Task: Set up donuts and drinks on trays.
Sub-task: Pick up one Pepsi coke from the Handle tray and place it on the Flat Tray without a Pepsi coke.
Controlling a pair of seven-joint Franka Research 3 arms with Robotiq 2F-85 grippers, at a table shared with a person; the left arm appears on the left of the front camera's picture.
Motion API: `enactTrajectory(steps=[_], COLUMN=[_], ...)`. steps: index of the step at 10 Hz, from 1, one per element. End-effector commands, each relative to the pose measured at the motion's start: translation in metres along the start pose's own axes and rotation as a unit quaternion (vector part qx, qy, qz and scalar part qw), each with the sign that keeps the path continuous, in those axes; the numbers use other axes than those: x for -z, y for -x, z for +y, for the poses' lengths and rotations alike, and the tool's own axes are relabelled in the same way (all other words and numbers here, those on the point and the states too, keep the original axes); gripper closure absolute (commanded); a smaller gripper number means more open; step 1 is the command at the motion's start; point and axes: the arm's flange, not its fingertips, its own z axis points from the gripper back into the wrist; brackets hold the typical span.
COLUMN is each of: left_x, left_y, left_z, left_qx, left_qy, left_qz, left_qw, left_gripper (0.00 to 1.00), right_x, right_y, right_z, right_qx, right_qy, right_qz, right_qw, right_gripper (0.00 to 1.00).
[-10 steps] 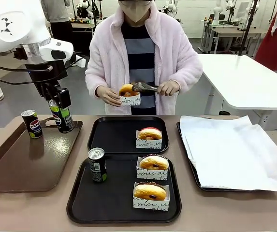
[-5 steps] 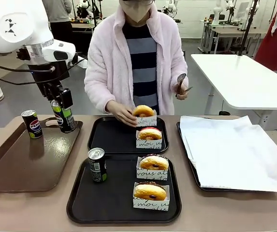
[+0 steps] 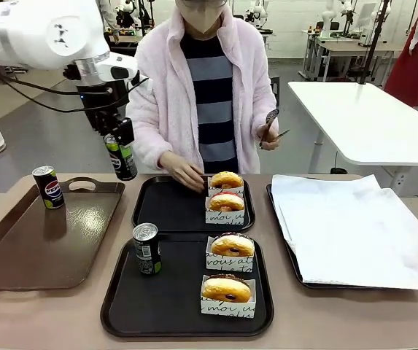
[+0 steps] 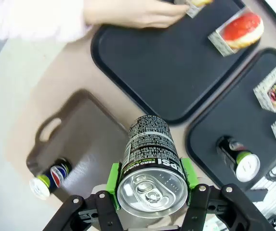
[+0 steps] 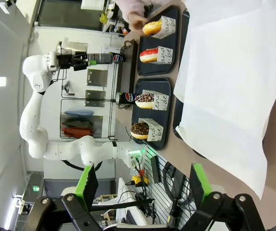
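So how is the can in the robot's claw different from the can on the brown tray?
The can in the left claw hangs in the air, pinched between the green pads; the can on the brown tray stands on the tray with nothing holding it. The held can shows mostly small print, the tray can its round logo. Both are slim black cans with silver tops.

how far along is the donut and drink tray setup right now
Done: the near tray holds one can and two boxed donuts. The far tray has two donuts, the person's hand at the rear one.

In hand: the left gripper holds a can in the air, short of the far tray.

Left: setting that can down. A spare can stands on the brown tray.
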Motion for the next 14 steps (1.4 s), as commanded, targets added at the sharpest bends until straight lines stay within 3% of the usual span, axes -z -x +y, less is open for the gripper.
enactTrajectory(steps=[1,5,11,14], left_x=[0.010,0.073,0.128,0.143], left_y=[-0.033,-0.072,-0.104,-0.112], left_z=[0.019,0.044,0.015,0.006], left_qx=[-0.003,0.001,0.036,0.049], left_qy=[-0.022,-0.016,-0.035,-0.011], left_qz=[-0.007,0.016,0.051,0.059], left_qw=[1.000,1.000,0.997,0.997], left_gripper=[0.41,0.41,0.41,0.41], right_x=[0.001,0.001,0.001,0.001], right_y=[0.001,0.001,0.001,0.001], right_z=[0.000,0.000,0.000,0.000], right_qx=[-0.002,-0.002,-0.002,-0.002], right_qy=[0.002,0.002,0.002,0.002], right_qz=[0.000,0.000,0.000,0.000], right_qw=[1.000,1.000,1.000,1.000], right_gripper=[0.00,0.00,0.00,0.00])
